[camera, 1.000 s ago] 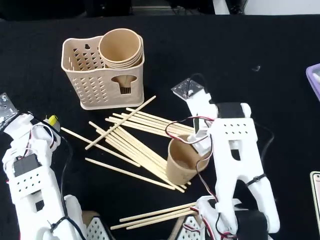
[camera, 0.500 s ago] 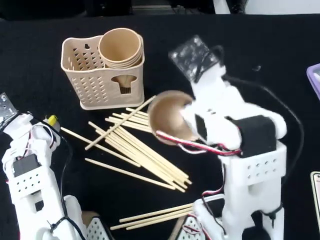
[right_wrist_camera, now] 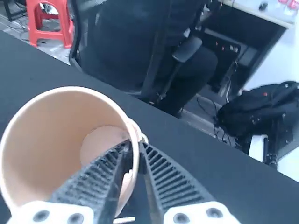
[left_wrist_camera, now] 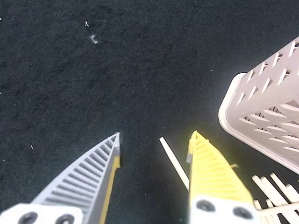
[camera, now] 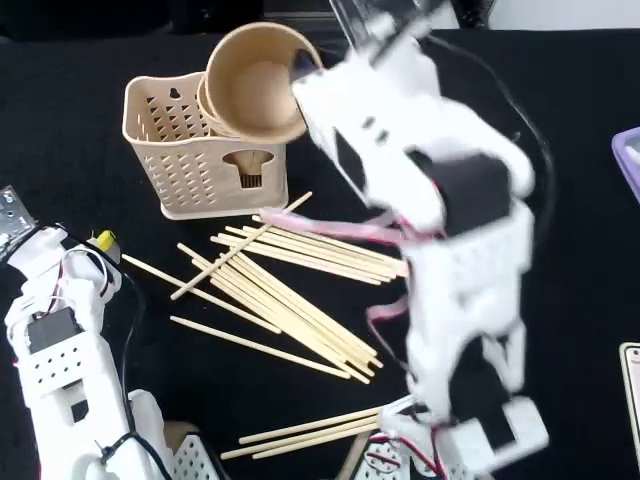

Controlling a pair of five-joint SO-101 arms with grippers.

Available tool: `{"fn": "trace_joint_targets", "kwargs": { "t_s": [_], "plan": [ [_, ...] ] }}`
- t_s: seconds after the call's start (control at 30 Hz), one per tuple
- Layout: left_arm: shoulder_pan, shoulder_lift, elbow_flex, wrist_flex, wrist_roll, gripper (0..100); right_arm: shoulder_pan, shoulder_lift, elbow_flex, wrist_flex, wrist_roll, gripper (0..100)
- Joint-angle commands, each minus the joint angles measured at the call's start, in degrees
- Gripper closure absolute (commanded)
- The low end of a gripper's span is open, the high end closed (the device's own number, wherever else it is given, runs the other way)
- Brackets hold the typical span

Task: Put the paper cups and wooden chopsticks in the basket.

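My right gripper point(camera: 298, 72) is shut on the rim of a brown paper cup point(camera: 256, 82), held tilted in the air over the beige basket point(camera: 190, 165), just above the cups stacked inside it. In the right wrist view the paper cup point(right_wrist_camera: 60, 140) has its wall pinched between the two fingers of the gripper point(right_wrist_camera: 133, 154). Several wooden chopsticks point(camera: 285, 290) lie scattered on the black table in front of the basket. My left gripper point(left_wrist_camera: 154, 140) stands open low over the table at the near left, with one chopstick end point(left_wrist_camera: 174, 161) between its fingers and the basket corner point(left_wrist_camera: 268, 121) beside it.
More chopsticks point(camera: 315, 432) lie near the front edge between the arm bases. A purple object point(camera: 628, 155) sits at the right edge. The table's far right side also holds a pale flat object.
The right arm lifted the cup off the chopstick pile and swung it up and back to above the basket. The left arm has stayed still.
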Motion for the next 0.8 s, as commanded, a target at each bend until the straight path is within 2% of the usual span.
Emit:
{"fn": "trace_joint_targets", "kwargs": {
  "t_s": [0.0, 0.4, 0.77],
  "plan": [
    [-0.31, -1.14, -1.01, -0.53, 0.53, 76, -0.97, 6.64, -6.46, -3.16, -0.18, 98.8],
    [-0.31, -1.14, -1.01, -0.53, 0.53, 76, -1.14, 26.33, -23.69, -1.32, 3.43, 98.8],
    [-0.31, -1.14, -1.01, -0.53, 0.53, 76, -1.23, 30.99, -30.99, -1.41, 3.08, 98.8]
  ]
}}
